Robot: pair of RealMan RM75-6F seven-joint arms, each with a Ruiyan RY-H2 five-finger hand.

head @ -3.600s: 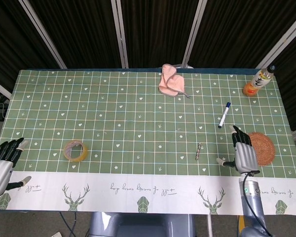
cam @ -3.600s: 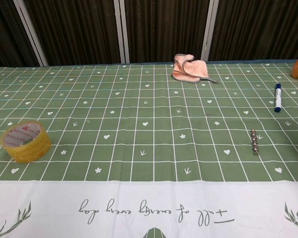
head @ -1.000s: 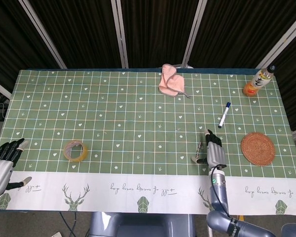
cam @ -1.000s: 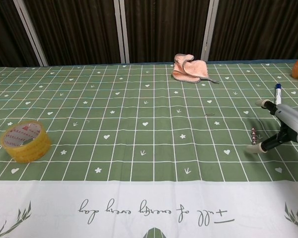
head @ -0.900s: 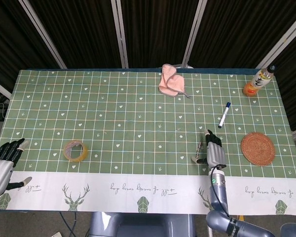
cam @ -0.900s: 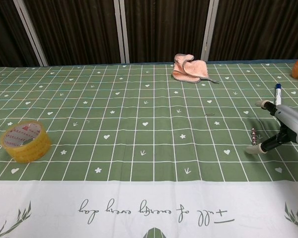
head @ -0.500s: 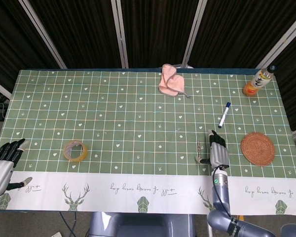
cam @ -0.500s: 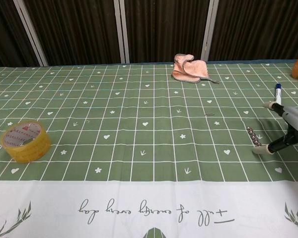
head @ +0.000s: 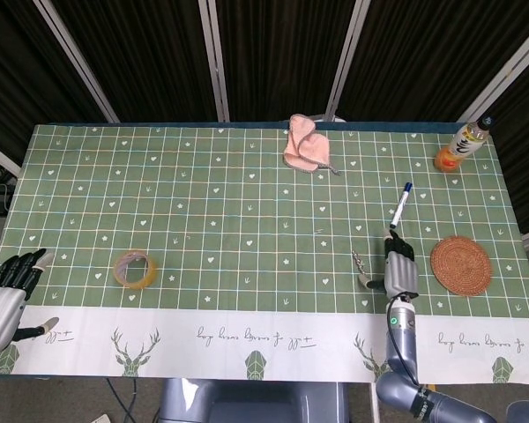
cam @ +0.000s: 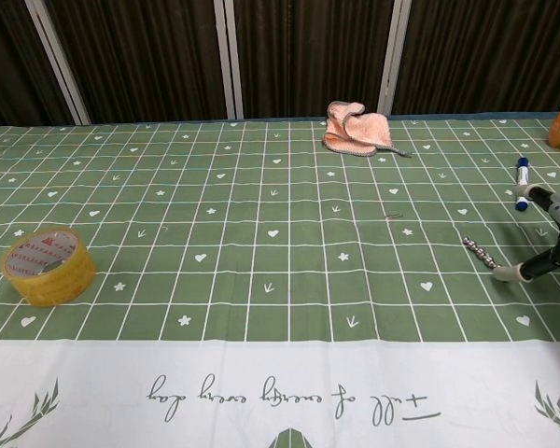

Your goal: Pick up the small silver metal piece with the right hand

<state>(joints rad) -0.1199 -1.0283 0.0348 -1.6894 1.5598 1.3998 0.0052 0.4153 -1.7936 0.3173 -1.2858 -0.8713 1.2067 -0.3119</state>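
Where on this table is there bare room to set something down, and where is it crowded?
Widest bare patch: the middle, between the tape roll, pink cloth and metal piece. The far left corner is bare too. Crowded on the right: right hand, metal piece, marker, coaster, bottle.

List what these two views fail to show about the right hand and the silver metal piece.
- Right hand, chest view: cut off by the right edge; only some fingers show.
- Small silver metal piece, head view: too small to tell its shape.
- Contact between fingertip and piece, both views: too fine to make out.
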